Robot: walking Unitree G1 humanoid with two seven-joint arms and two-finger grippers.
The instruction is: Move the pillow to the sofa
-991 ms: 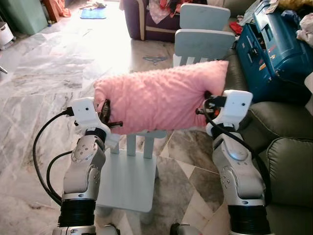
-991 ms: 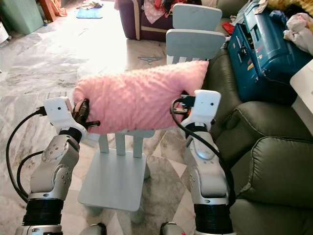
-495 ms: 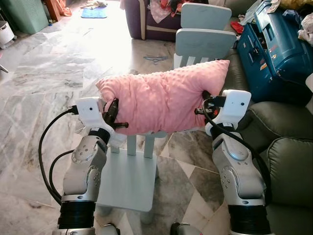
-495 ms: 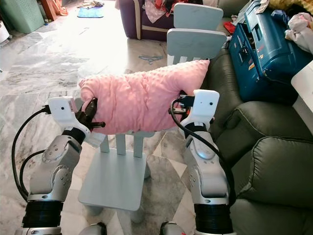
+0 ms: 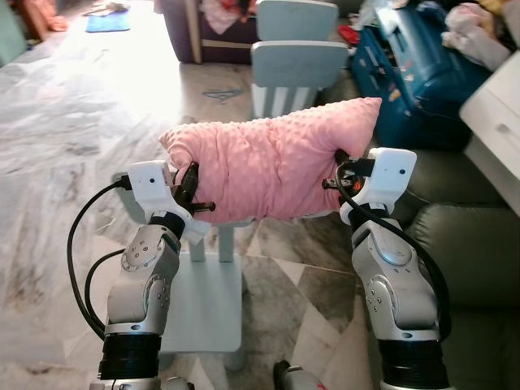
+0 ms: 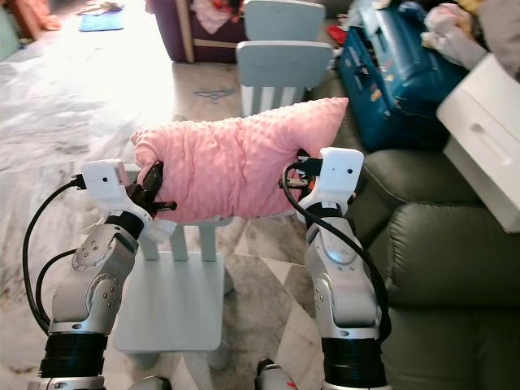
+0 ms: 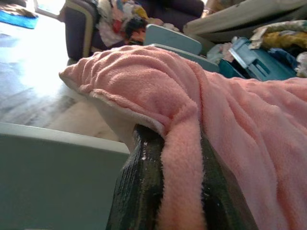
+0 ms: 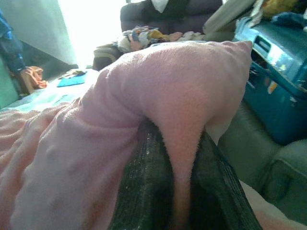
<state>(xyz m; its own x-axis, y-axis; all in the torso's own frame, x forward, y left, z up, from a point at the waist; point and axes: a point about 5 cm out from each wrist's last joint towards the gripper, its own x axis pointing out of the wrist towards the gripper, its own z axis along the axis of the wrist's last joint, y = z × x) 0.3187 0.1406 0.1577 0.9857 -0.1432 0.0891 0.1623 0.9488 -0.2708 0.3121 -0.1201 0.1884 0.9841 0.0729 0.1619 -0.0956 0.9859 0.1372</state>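
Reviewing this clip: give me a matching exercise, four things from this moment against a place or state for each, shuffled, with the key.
Things:
1. pillow
2. small chair
3. blue case
4. green sofa

Places or states:
A. on the floor below the pillow
B. to the robot's right
C. held between left gripper and right gripper
D. lying on the sofa, beyond the right gripper

Pairs: 1-C, 2-A, 3-D, 4-B

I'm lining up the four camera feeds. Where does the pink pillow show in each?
Left eye view: pink pillow at centre, held up between left gripper and right gripper.
Right eye view: centre.
Left wrist view: fold pinched between the jaws.
Right wrist view: fold pinched likewise.
Shared landmark: blue case.
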